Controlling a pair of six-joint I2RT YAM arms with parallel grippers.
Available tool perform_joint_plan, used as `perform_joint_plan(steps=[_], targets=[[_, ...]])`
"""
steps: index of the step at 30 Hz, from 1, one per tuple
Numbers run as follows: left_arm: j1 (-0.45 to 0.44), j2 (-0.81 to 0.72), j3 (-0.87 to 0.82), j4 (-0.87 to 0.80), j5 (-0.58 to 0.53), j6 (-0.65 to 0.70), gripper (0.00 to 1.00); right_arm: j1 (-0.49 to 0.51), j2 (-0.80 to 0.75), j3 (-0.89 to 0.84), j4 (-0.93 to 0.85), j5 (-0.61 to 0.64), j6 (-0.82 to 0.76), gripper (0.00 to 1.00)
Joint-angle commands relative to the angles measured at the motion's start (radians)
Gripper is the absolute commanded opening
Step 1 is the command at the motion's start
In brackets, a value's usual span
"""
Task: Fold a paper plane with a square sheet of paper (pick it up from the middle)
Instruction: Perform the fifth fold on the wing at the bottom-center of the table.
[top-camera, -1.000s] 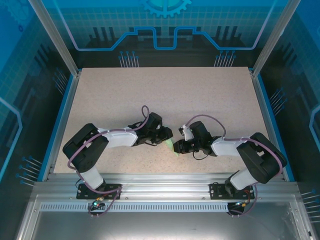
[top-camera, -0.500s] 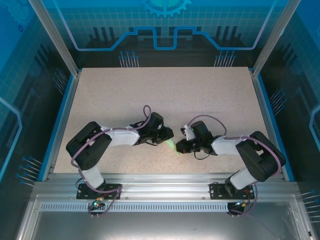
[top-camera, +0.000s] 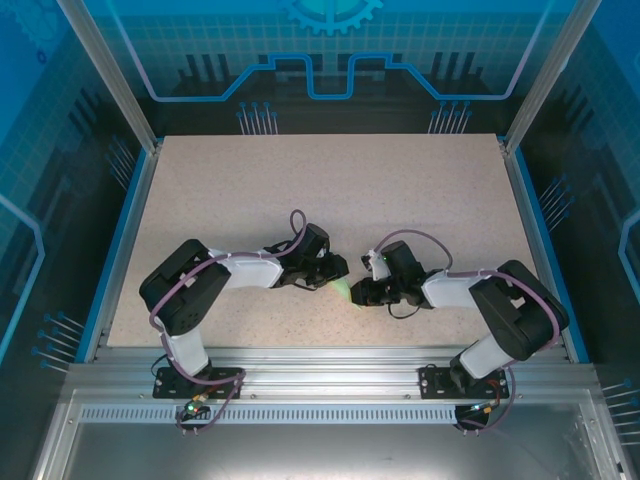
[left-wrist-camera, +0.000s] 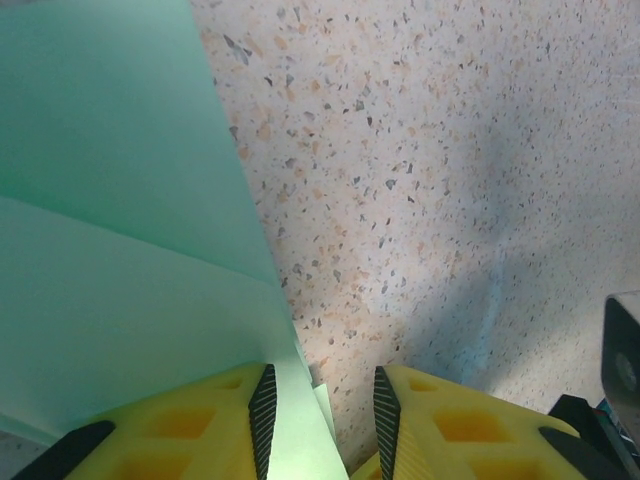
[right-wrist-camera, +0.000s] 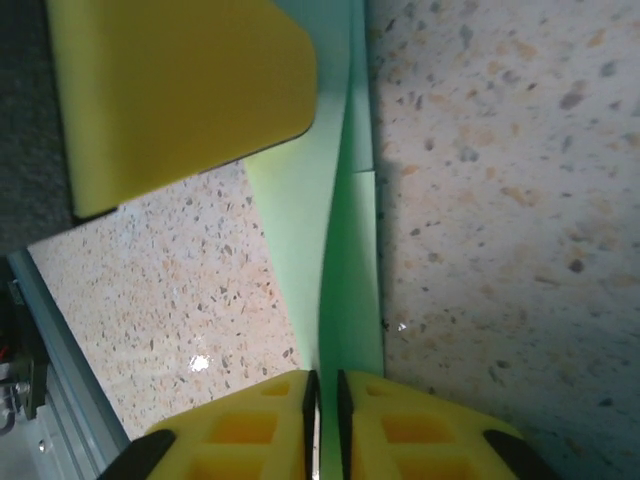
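Two tools close in on one sheet of paper (top-camera: 346, 290), low over the near middle of the worktop (top-camera: 330, 190), between the arm bases. Pale mint green, creased into overlapping layers, mostly flat on the surface with one ridge standing up.

Pinched along that ridge by the right tool (right-wrist-camera: 323, 390), pads all but touching with only the thin paper between. Straddled by the left tool (left-wrist-camera: 320, 400), jaws partly apart, a flap edge lying against one pad and bare surface showing through the gap: open, by the look, not clamping.

Likely trouble: a skewed crease, with so narrow an edge held on one side only. Could also slide rather than fold, given nothing pinning the flat layers on a smooth surface. Could tear or crumple if pulled by one tool while pressed down by the other. Little room between the yellow fingers, so a bump seems possible too.

Speckled beige stone-look surface, level and matt, edged in blue, with an aluminium rail (top-camera: 330, 365) along the near side. Beyond, translucent blue panels (top-camera: 330, 60) printed with circuit lines and a gear motif.
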Motion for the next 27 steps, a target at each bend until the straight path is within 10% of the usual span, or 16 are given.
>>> perform_joint_plan(steps=[1,10,27], targets=[[0.008,0.015,0.024,-0.024,0.022,0.023,0.35,-0.019,-0.049,0.033,-0.099,0.032,-0.042,0.22],[0.008,0.017,0.035,-0.032,0.028,0.026,0.35,-0.019,0.000,0.082,-0.151,0.015,-0.092,0.30],[0.013,0.029,0.047,-0.057,0.031,0.039,0.35,-0.025,0.096,0.076,-0.145,-0.005,-0.085,0.10]])
